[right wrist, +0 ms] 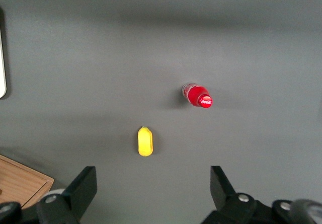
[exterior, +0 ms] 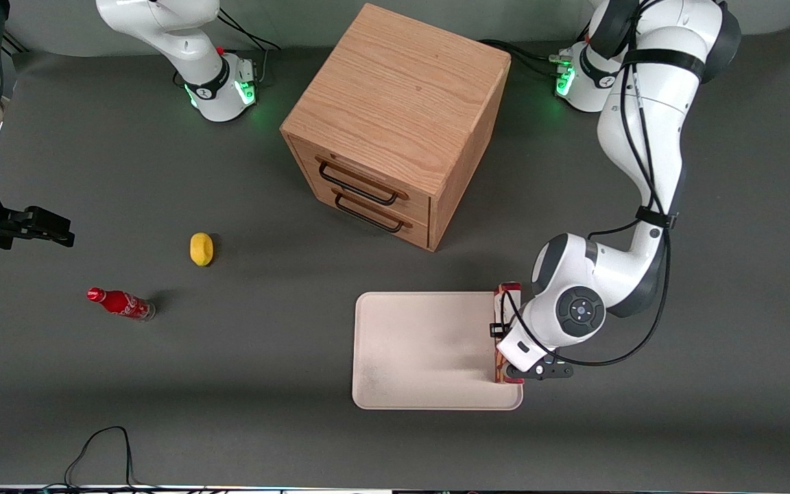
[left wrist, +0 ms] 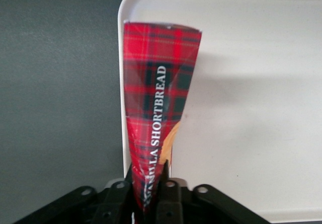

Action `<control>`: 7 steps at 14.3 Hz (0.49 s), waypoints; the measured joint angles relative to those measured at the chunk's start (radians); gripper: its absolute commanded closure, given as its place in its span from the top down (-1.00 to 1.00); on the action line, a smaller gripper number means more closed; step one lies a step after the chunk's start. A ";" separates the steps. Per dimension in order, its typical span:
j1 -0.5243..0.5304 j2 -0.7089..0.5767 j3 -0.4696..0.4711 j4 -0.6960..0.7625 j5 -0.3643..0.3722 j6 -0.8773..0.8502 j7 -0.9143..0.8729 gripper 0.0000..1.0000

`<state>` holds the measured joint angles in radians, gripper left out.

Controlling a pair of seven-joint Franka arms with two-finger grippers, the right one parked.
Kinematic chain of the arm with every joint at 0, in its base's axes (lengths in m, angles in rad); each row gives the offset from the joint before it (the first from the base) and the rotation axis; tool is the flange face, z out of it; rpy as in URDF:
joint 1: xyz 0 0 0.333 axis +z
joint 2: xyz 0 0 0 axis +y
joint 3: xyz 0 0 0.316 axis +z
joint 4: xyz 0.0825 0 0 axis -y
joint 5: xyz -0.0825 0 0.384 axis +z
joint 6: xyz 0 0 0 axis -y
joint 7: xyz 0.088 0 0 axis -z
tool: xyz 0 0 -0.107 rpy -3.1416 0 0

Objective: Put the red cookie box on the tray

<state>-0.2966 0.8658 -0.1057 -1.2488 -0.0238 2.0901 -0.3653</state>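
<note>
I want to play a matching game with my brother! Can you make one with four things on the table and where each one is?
Things:
1. red cookie box
2. tray
3. lemon
4. soda bottle

Places:
A. lying on its side toward the parked arm's end of the table
B. flat on the table, nearer the front camera than the wooden cabinet
C. pinched in the end effector over the tray's edge
D. beside the bottle, a bit farther from the front camera

Pairs: 1-C, 2-B, 3-D, 4-A

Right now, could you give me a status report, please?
Gripper shut on red cookie box, on edge over the tray's rim, working arm's end. Tray bare, nothing in the way.
</note>
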 measured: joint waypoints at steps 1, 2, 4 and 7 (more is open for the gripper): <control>0.000 0.000 0.000 -0.002 0.000 0.003 0.000 1.00; 0.000 -0.001 0.000 -0.001 0.000 0.006 0.000 1.00; 0.000 -0.016 0.000 0.003 0.000 0.007 0.000 1.00; 0.005 -0.093 0.010 -0.002 0.001 -0.040 0.000 1.00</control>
<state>-0.2917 0.7727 -0.0953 -1.2510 -0.0225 2.0506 -0.3653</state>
